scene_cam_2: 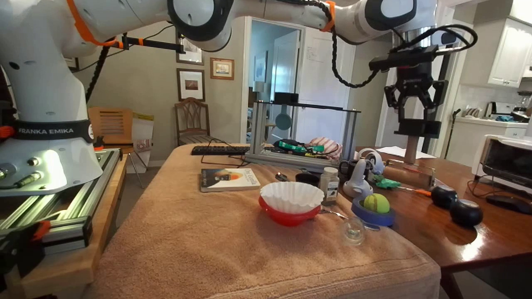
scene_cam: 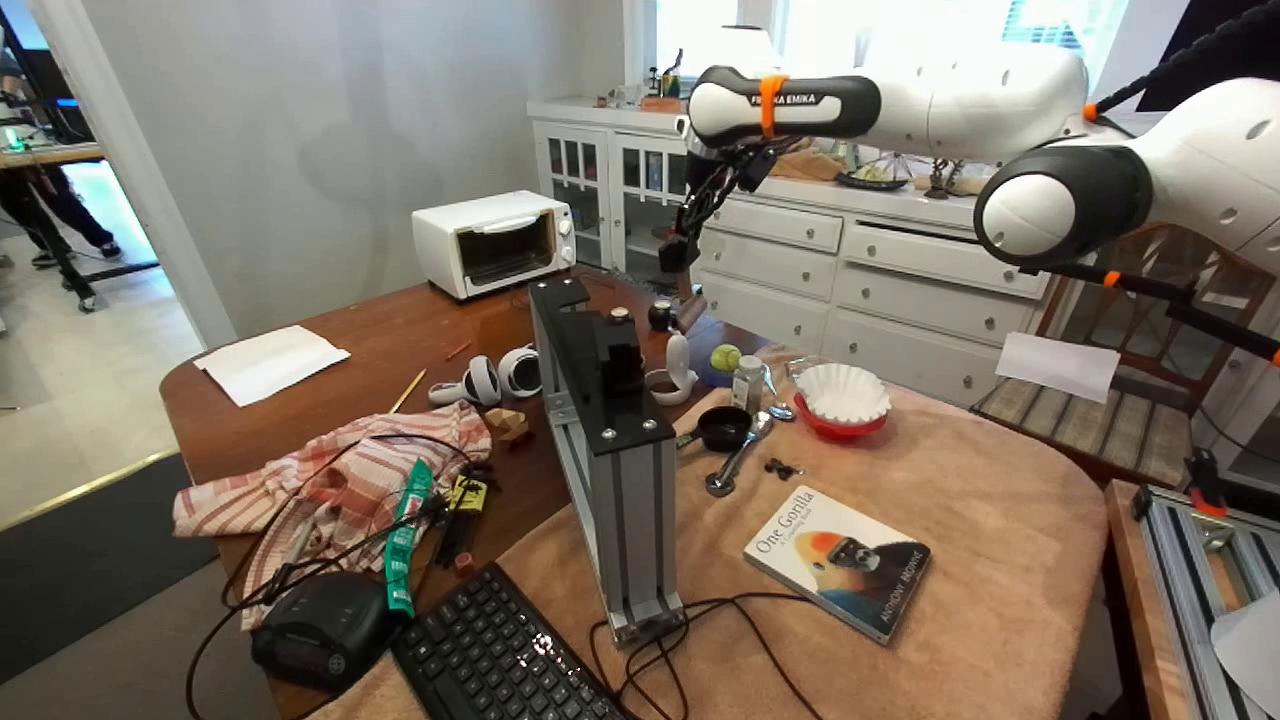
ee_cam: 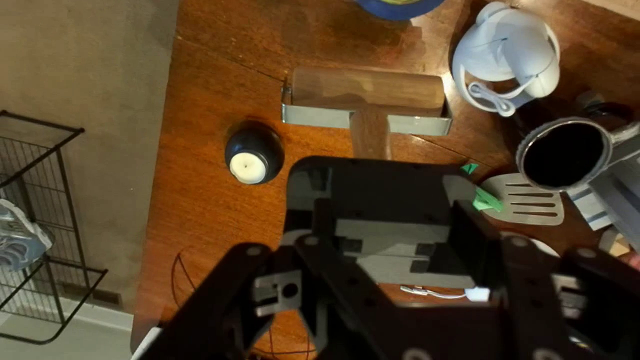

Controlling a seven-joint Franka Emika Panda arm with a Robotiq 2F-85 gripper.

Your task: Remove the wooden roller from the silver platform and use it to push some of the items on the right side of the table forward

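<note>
The wooden roller [ee_cam: 367,92] hangs below my gripper [scene_cam_2: 417,117], which is shut on the black block [scene_cam_2: 419,128] at the top of its wooden handle [scene_cam_2: 411,149]. In the wrist view that block fills the space between the fingers. The roller lies low over the bare wood of the table [scene_cam_2: 490,241]; I cannot tell whether it touches. The silver platform [scene_cam: 635,530] stands apart from the roller. Among the items are a red bowl [scene_cam_2: 291,218] with a white filter in it, a yellowish ball [scene_cam_2: 377,203], a bottle [scene_cam_2: 329,187] and a picture book [scene_cam: 838,560].
Close to the roller are a black candle holder [ee_cam: 255,152], a white controller [ee_cam: 525,55], a dark mug [ee_cam: 565,152] and a slotted spatula [ee_cam: 530,197]. A white toaster oven [scene_cam: 495,240] stands by the wall. Another black-topped tool [scene_cam_2: 286,98] sits on the platform.
</note>
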